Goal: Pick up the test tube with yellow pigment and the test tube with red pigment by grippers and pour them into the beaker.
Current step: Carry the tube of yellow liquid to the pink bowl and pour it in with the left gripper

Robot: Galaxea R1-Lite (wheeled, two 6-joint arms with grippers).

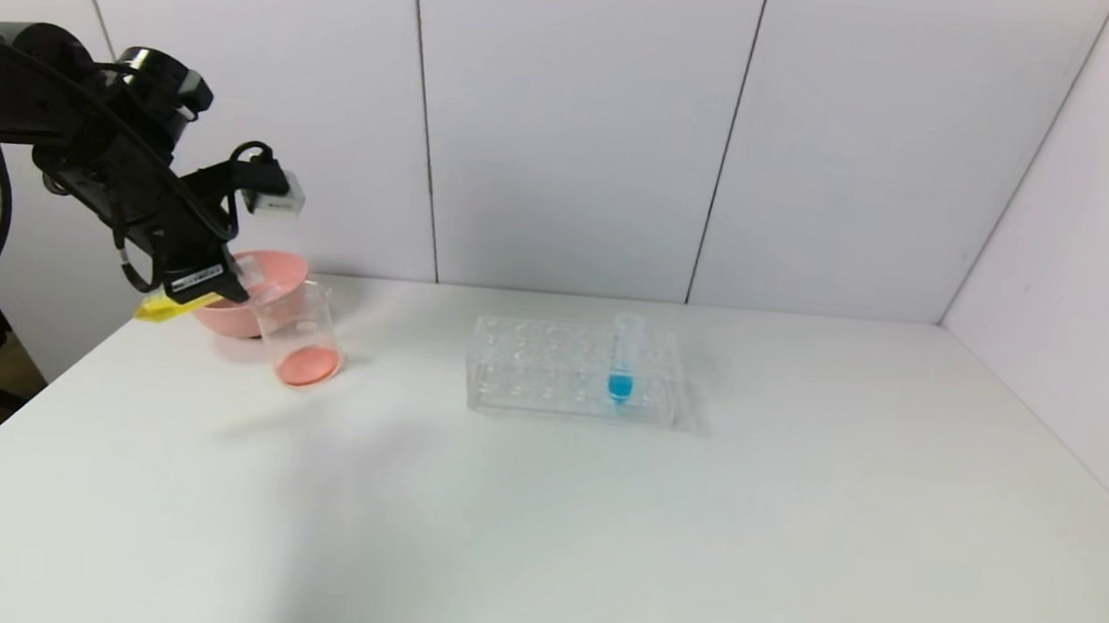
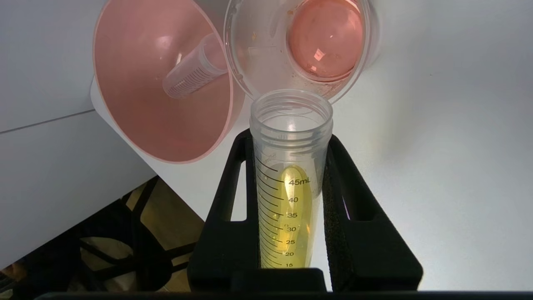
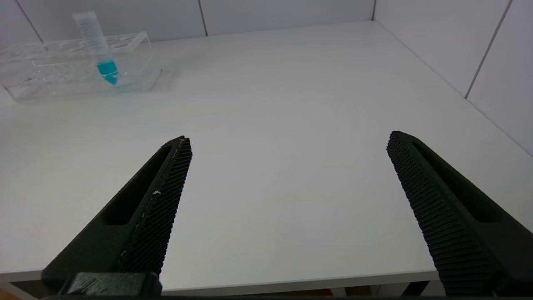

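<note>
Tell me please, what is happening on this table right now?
The left gripper holds the test tube with yellow pigment, tilted with its open mouth at the rim of the beaker, which already contains red-orange liquid. The yellow liquid is still inside the tube. An empty tube lies in the pink bowl. The blue-tipped tube stands in the clear rack. The right gripper is open and idle above the table.

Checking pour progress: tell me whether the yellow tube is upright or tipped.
Tipped: the left end effector holds the yellow test tube with its mouth toward the beaker; liquid still inside.
</note>
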